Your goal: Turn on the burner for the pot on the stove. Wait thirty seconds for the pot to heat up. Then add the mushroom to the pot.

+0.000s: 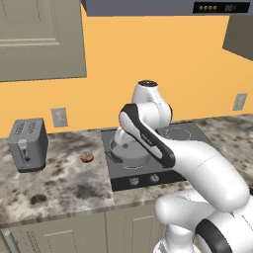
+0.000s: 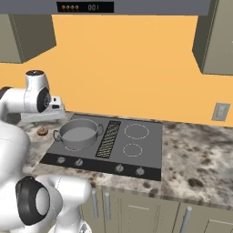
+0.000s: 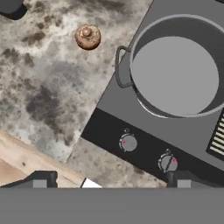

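The grey pot (image 3: 175, 72) stands on the stove's (image 3: 114, 105) front left burner (image 3: 151, 112), whose pale ring shows at the pot's base. Its dark side handle (image 3: 122, 68) points toward the counter. The pot (image 2: 81, 133) is empty. The reddish-brown mushroom (image 3: 88, 36) lies on the speckled counter left of the stove, also seen as a small lump (image 1: 87, 157). My gripper (image 3: 111, 180) hovers high above the stove's front left corner, looking down. It is open, its fingertips far apart with nothing between them. Two round knobs (image 3: 127, 142) (image 3: 167, 162) lie just below it.
A boxy grey toaster (image 1: 28, 144) stands on the counter far left, by the wall. A ribbed grille (image 2: 109, 138) splits the cooktop, with two ringed zones (image 2: 136, 131) on its right. The counter's front edge (image 3: 30, 151) runs near the knobs. A hood (image 2: 86, 7) hangs overhead.
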You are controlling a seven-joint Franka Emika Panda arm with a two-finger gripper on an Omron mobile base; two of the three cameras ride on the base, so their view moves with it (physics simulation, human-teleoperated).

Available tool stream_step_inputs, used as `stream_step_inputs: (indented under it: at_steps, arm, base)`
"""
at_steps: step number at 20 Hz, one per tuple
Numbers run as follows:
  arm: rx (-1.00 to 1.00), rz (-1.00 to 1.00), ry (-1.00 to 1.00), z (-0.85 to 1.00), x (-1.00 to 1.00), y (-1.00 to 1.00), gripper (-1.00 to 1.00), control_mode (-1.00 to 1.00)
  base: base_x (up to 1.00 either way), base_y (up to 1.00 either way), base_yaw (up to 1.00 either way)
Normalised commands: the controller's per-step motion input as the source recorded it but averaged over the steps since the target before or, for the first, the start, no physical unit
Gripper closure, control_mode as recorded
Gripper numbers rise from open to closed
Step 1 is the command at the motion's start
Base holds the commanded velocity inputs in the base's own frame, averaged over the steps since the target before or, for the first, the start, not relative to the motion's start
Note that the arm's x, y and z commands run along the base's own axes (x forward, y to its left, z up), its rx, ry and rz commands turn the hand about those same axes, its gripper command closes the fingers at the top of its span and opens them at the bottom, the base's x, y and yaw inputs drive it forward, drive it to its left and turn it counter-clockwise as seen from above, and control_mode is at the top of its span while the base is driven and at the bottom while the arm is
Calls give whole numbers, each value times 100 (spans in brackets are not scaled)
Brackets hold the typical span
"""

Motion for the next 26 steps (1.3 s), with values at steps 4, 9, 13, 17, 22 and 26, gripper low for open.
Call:
stream_step_inputs:
  at_steps: [4, 9, 13, 17, 22, 26]
  arm:
    - [0, -20, -2, 0, 7, 69, -100, -100]
    - [0, -12, 2, 0, 16, 69, -100, -100]
    - [2, -7, 4, 0, 15, 48, -100, -100]
    - [3, 0, 1, -3, 13, 24, -100, -100]
    - [0, 0, 0, -21, 21, 23, -100, -100]
    - [0, 0, 0, -33, 17, 13, -100, -100]
  base:
    - [0, 0, 0]
    - [0, 0, 0]
    - [0, 0, 0]
    - [0, 0, 0]
    - [0, 0, 0]
    - [0, 0, 0]
